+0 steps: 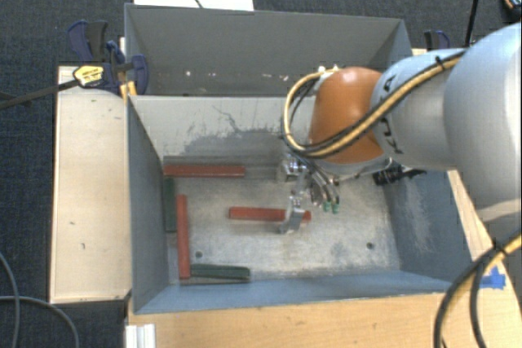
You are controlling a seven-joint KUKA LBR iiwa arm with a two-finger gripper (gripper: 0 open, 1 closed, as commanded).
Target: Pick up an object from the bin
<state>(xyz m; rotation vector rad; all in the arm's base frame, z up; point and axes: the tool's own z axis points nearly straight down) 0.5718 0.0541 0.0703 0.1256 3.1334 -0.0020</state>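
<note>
1. Arm position. I see the arm [457, 118] entering the bin [261, 53] from the view's right. The orange cover [342, 122] on its wrist sits over the middle of the bin, towards the far wall. Black and yellow cables [298, 138] loop round the left flank of that cover.

2. Gripper. The gripper [294, 222] hangs below the cover, down at the bin floor. It stands at the right end of the centre red bar [257, 213]. I cannot tell from here whether it is released or clenched, nor whether it is grasping the bar.

3. Task object. The centre red bar is a long, flat, straight piece. It lies in the middle of the bin floor, parallel to the far wall. Its left end is free and its right end runs under the gripper. A short red stub shows just past the gripper on the right.

4. Other contents.
- The far red bar [204, 170] lies along the foot of the far wall, towards the left corner.
- The left green bar [169, 204] lies along the left wall.
- The left red bar [183, 236] lies just beside it, also parallel to the left wall.
- The near green bar [216, 274] lies along the near wall, by the near left corner, close to the lower end of the left red bar.

All four lie well apart from the gripper.
</note>
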